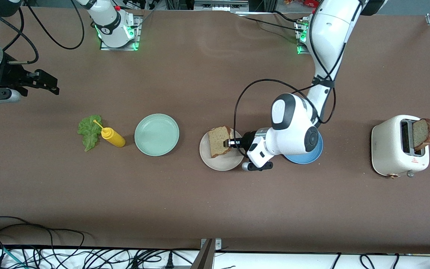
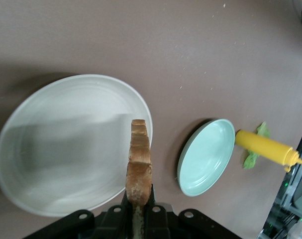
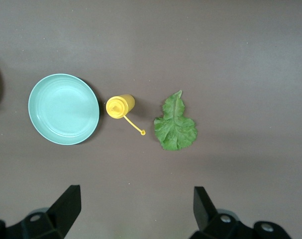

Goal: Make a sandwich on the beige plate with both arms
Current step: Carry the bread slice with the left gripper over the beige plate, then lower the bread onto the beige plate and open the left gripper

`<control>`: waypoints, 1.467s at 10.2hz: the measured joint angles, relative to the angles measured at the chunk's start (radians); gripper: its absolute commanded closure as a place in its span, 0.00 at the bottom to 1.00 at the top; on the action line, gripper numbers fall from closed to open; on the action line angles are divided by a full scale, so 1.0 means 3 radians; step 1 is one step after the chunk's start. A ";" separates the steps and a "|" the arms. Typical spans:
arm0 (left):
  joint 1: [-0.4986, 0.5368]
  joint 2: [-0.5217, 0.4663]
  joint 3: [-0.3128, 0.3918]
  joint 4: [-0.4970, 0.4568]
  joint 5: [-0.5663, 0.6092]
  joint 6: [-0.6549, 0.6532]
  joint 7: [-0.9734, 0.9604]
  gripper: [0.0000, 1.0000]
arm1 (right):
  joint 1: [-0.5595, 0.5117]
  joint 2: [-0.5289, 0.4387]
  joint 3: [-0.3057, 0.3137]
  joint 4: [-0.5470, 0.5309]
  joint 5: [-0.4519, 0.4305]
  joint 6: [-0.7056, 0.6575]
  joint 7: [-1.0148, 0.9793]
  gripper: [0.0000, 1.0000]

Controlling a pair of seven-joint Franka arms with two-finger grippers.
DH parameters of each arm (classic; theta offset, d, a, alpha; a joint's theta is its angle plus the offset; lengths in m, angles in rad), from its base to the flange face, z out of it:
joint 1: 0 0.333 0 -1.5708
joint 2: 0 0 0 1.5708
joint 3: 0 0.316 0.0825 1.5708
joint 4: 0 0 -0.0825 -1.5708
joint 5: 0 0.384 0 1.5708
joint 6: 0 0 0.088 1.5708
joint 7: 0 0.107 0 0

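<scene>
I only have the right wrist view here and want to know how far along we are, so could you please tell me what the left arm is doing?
Observer: The left end effector is shut on a bread slice, holding it on edge over the beige plate.
Operator: Thanks. Is there a second slice anywhere?
Observer: Yes, another slice stands up out of the toaster at the left arm's end of the table.
Operator: And is anything hidden near the beige plate?
Observer: A blue plate lies beside it, partly covered by the left arm.
</scene>
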 measured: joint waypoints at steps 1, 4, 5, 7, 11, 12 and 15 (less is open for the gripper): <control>-0.0033 0.0036 0.0000 0.0003 -0.0035 0.0062 -0.0010 1.00 | 0.0000 0.0000 0.0000 0.0000 0.0000 0.0000 0.0000 0.00; -0.0062 0.0087 0.0000 0.0010 -0.0038 0.0113 -0.0045 1.00 | 0.0000 0.0000 0.0000 0.0000 0.0000 0.0000 0.0000 0.00; -0.0062 0.0091 0.0004 0.0012 -0.0038 0.0114 -0.0045 1.00 | 0.0000 0.0000 0.0000 0.0000 0.0000 0.0000 0.0000 0.00; -0.0062 0.0108 0.0006 0.0012 -0.0038 0.0114 -0.0043 1.00 | 0.0000 0.0000 0.0000 0.0000 0.0000 0.0000 0.0000 0.00; -0.0056 0.0172 0.0036 0.0015 -0.0037 0.0121 0.0094 0.32 | 0.0000 0.0000 0.0000 0.0000 0.0000 0.0000 0.0000 0.00; -0.0046 0.0175 0.0054 0.0015 -0.0037 0.0123 0.0241 0.29 | 0.0000 0.0000 0.0000 0.0000 0.0000 0.0000 0.0000 0.00; 0.0030 0.0179 0.0084 0.0016 -0.0034 0.0123 0.0534 0.23 | 0.0000 0.0000 0.0000 0.0000 0.0000 0.0000 0.0000 0.00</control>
